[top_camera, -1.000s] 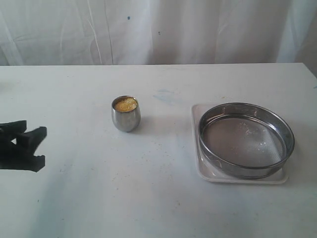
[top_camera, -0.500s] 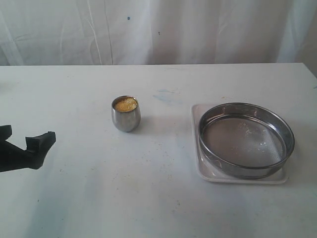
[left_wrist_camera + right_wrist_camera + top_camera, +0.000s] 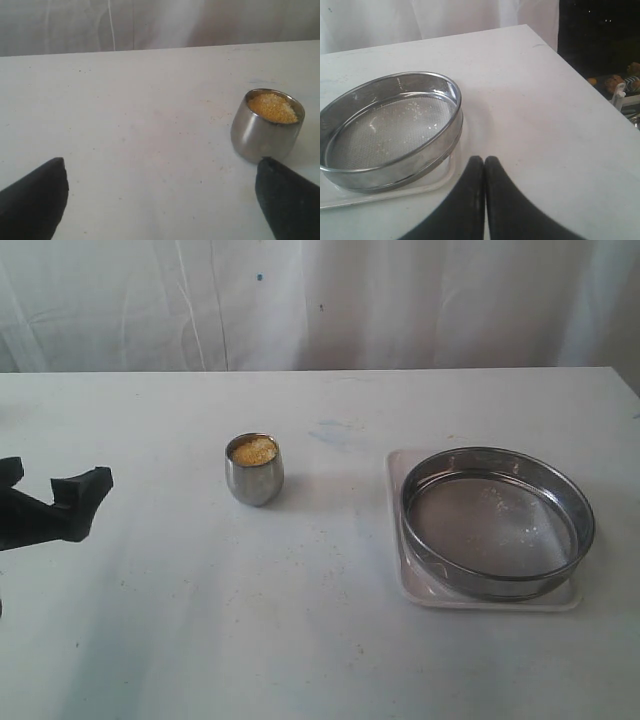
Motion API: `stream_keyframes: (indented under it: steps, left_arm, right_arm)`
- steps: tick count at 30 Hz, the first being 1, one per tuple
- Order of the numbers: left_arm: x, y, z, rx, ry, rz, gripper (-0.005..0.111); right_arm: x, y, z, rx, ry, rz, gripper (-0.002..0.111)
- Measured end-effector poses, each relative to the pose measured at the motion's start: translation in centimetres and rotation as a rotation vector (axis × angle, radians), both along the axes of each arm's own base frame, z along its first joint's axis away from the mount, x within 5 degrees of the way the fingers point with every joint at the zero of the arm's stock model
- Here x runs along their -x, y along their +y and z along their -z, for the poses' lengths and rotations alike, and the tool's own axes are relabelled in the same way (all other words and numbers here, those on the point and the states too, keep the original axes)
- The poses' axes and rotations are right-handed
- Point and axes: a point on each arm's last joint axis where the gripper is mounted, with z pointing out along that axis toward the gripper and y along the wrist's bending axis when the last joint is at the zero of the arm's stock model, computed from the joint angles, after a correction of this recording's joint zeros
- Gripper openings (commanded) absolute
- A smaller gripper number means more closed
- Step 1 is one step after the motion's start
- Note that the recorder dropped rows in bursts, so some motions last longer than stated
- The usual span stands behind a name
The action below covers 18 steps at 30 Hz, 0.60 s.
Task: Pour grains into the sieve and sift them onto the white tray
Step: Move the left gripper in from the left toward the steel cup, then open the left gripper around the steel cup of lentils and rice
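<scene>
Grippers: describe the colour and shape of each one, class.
Both look matte black. The left gripper has two broad fingers tapering to blunt tips. The right gripper has two smooth, curved fingers narrowing to rounded tips. No cables, markings or sleeves show.

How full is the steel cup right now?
Nearly full, upright. The grains reach almost to the rim of the steel cup in both exterior and left wrist views.

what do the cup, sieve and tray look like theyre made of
Cup: probably stainless steel, brushed grey with soft reflections. Sieve: shiny steel ring with bright glints, fine wire mesh bottom. White tray: smooth, dull white, perhaps plastic; unclear.
</scene>
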Motion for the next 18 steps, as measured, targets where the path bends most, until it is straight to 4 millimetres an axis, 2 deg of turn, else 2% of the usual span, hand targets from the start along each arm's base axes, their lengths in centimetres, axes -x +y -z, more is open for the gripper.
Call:
stream_keyframes:
  steps: [8,12,18]
  left_arm:
    - [-1.5,-0.1,-1.6,-0.035,-0.059,0.016,0.105]
    - [-2.8,-0.7,-2.3,-0.256,-0.061,0.142,0.105]
    - [-4.7,-2.6,-2.8,-0.622,-0.148,0.481,0.105]
  right_arm:
    - [0.0,0.0,0.0,0.0,0.0,0.0,0.0]
    - [0.0,0.0,0.0,0.0,0.0,0.0,0.0]
    - [0.0,0.0,0.0,0.0,0.0,0.0,0.0]
